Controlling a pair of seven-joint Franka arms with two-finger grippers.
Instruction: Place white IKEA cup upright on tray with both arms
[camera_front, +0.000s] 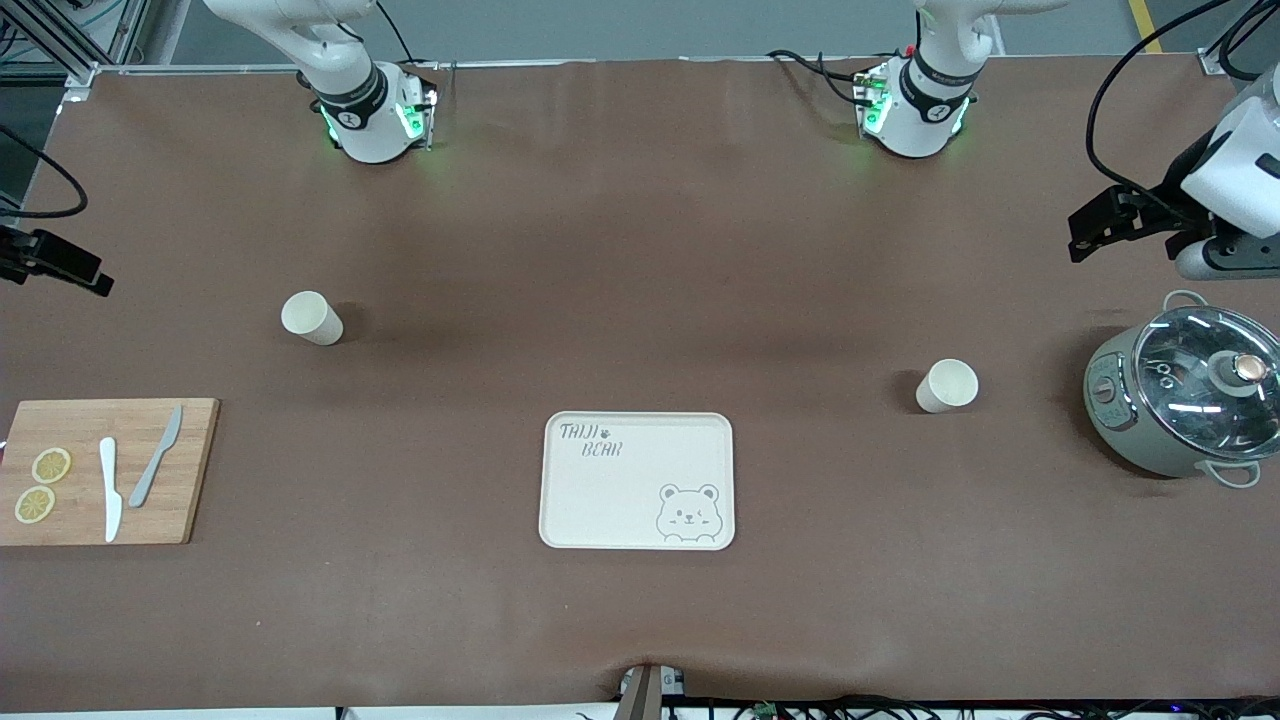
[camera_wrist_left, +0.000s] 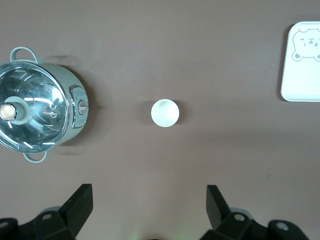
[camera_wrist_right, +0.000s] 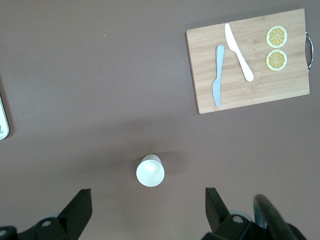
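Two white cups stand on the brown table with the wide end up. One cup (camera_front: 946, 386) is toward the left arm's end, beside the pot, and shows in the left wrist view (camera_wrist_left: 165, 113). The other cup (camera_front: 311, 318) is toward the right arm's end and shows in the right wrist view (camera_wrist_right: 150, 171). The cream bear tray (camera_front: 637, 480) lies between them, nearer the front camera, with nothing on it. My left gripper (camera_wrist_left: 150, 210) is open and empty, high above the table near its cup. My right gripper (camera_wrist_right: 148, 210) is open and empty, high above the table near its cup.
A grey-green pot (camera_front: 1185, 400) with a glass lid stands at the left arm's end. A wooden cutting board (camera_front: 105, 470) with two knives and two lemon slices lies at the right arm's end. The left arm's hand (camera_front: 1225, 210) hangs above the table beside the pot.
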